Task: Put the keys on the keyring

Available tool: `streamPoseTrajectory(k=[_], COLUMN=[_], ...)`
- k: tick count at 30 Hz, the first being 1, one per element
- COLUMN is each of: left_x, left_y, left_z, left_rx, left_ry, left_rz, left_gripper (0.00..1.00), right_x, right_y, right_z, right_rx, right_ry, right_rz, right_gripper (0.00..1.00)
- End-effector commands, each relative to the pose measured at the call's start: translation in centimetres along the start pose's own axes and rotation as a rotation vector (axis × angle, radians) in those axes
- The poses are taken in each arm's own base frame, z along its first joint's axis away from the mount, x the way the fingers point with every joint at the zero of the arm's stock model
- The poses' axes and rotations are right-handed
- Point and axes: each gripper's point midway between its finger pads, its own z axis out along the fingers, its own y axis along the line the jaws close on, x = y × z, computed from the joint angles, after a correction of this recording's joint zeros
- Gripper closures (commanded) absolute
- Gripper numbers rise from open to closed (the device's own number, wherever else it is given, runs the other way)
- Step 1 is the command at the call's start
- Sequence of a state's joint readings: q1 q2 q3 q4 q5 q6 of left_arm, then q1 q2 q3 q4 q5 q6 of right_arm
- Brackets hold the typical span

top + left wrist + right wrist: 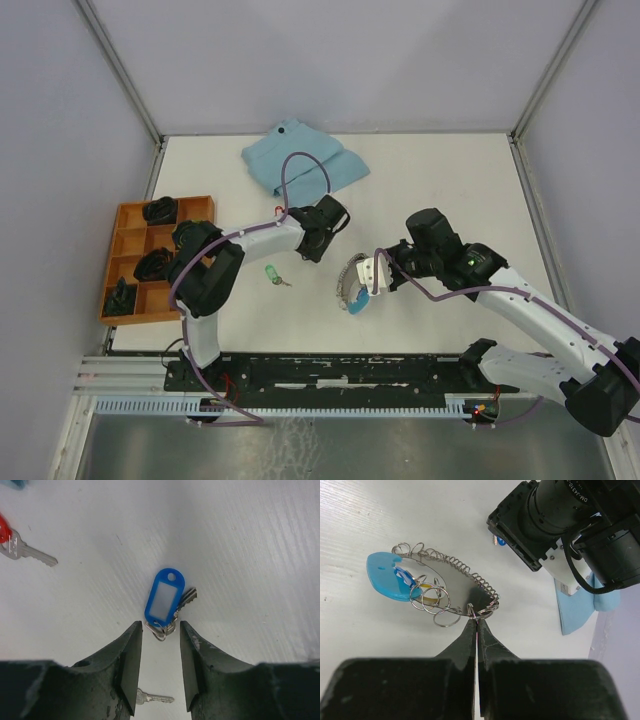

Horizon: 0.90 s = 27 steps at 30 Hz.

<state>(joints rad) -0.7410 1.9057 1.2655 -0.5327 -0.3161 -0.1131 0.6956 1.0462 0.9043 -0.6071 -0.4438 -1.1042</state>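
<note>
A blue-tagged key (165, 597) lies flat on the white table, its small split ring just between the tips of my left gripper (160, 630), which is open. A red-tagged key (20, 547) lies at the upper left of that view. Another silver key blade (156, 698) shows low between the fingers, its tag hidden. A green-tagged key (272, 273) lies left of the keyring (352, 285). The keyring (445, 587) is a chain loop with a light-blue strap (387, 577). My right gripper (479, 617) is shut on a link at its near end.
An orange compartment tray (128, 215) holding black items stands at the table's left edge. A folded light-blue cloth (305, 160) lies at the back. The left arm's wrist (560, 525) hangs close beyond the keyring in the right wrist view.
</note>
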Motion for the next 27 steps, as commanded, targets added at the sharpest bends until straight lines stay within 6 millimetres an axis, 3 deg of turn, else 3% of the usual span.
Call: streamPoseTrajectory(k=[1,14,27], left_x=[-0.2,0.2,0.2], left_y=[-0.1,0.2,-0.2], left_z=[-1.8,-0.8,0.0], left_rx=[0.025,-0.009,-0.001], left_ry=[-0.004,0.022,0.033], left_rz=[-0.068,-0.045,-0.042], left_gripper=[0.58,0.74,0.74], right_x=[-0.9,-1.0,-1.1], right_y=[-1.2,-1.2,-1.1], right_z=[-0.4,-0.4,-0.4], right_rx=[0.049,0.050,0.049], right_ry=[-0.034,-0.038,-0.041], right_rz=[-0.018,-0.018,-0.017], right_gripper=[0.99,0.99,0.99])
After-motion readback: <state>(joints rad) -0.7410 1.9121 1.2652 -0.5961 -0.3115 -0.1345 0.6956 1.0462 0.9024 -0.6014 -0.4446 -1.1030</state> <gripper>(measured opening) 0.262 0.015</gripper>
